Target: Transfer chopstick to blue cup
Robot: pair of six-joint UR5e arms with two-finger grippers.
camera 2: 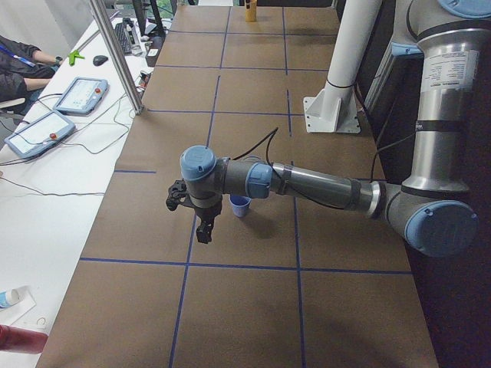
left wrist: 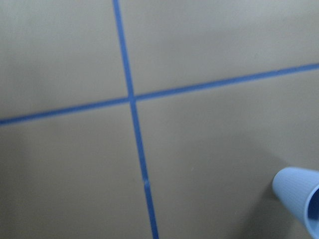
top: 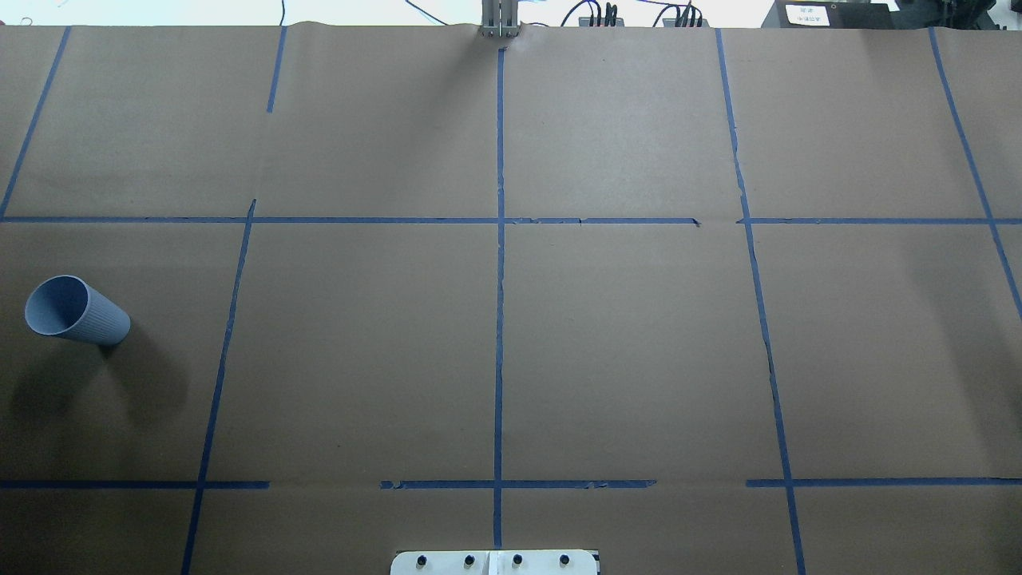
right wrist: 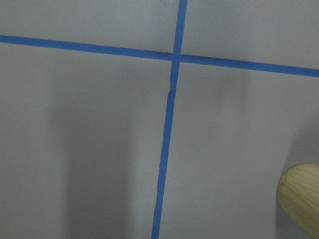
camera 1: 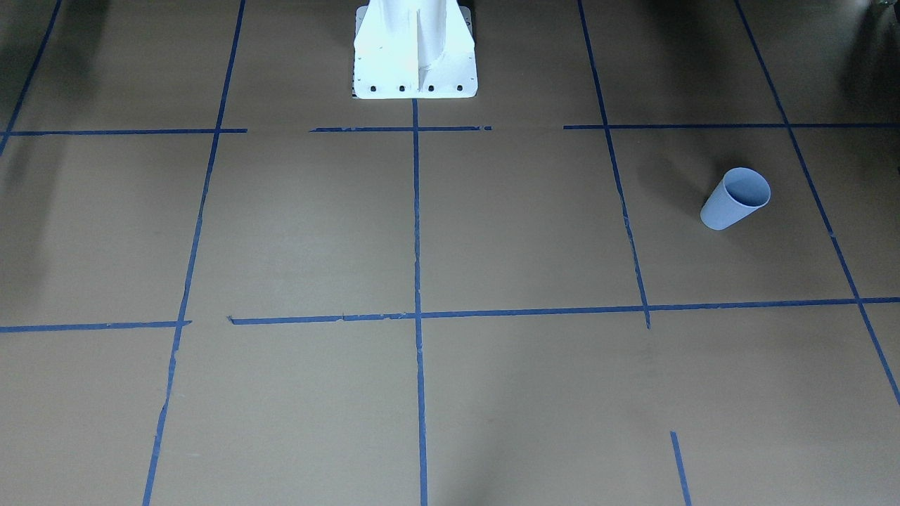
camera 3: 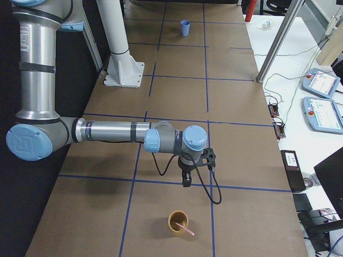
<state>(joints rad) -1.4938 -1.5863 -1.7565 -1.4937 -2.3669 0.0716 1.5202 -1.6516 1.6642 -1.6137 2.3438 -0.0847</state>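
On the robot's right end of the table [camera 3: 257, 225] stands a tan cup [camera 3: 178, 221], and the chopstick [camera 3: 187, 231] leans inside it with its pink tip poking out over the rim. Way over at the other end, on the robot's left side, the blue cup [top: 76, 311] stands up on its own with its open mouth on top, and nothing can be seen inside it. So the two things are well apart, with lots of brown table and blue tape lines [top: 499, 319] between them. The right gripper [camera 3: 186, 179] hangs above the table near the tan cup, pointing down, but it is not touching the cup or the stick. It shows only in the side view, so I cannot tell if its fingers are apart or together. The right wrist camera sees just a bit of the tan cup in its bottom corner. The left gripper [camera 2: 203, 230] hangs near the blue cup, also pointing down, and again I cannot tell how its fingers stand. The left wrist camera sees the side of the blue cup in its bottom corner. I think the job has not really begun yet. No part of the move is done: the stick has not been picked up, carried across, or dropped in. All of that is left, and the stick may have to pass from one arm to the other.
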